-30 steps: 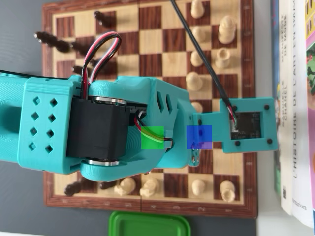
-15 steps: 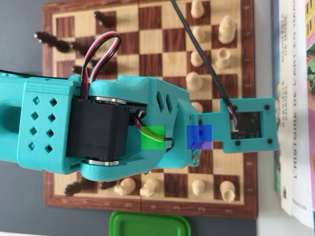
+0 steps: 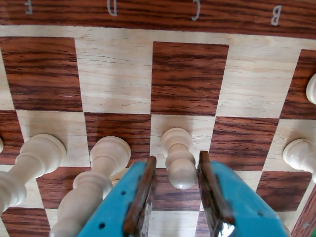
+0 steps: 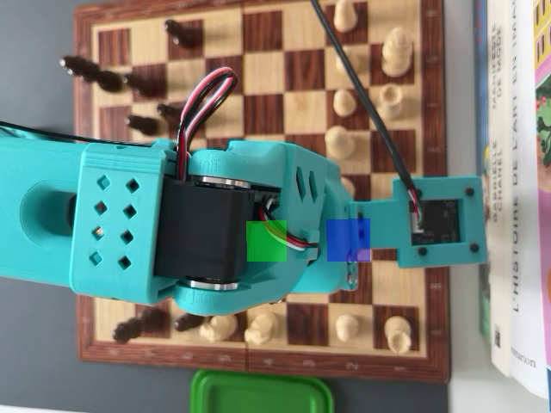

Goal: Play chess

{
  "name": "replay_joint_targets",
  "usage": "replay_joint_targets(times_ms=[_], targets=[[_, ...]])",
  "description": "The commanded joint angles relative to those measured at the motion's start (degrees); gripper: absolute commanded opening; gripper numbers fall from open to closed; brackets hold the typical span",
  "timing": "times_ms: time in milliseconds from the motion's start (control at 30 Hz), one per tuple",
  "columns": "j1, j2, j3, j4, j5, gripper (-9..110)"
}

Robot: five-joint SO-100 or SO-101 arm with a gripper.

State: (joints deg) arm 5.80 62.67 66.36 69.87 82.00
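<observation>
Wooden chessboard point(image 3: 113, 74): your gripper point(image 3: 177, 185) stands parted astride a light, rigid, probably slick pawn point(image 3: 178, 158); grasp its narrow neck.

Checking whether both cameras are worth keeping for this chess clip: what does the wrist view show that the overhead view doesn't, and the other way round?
Only the wrist view shows the gripper's jaws apart on either side of a white pawn, and the file letters on the board's edge.

Only the overhead view shows the dark pieces, the teal arm covering the board's middle, a green lid and books.

Both show the wooden chessboard and white pieces.
</observation>
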Motion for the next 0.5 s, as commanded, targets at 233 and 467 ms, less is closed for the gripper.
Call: replay_joint_targets(times_ms=[233, 467], targets=[[1.14, 0.62, -2.72, -0.62, -0.18, 13], [2.11, 0.53, -2.72, -0.62, -0.18, 13]])
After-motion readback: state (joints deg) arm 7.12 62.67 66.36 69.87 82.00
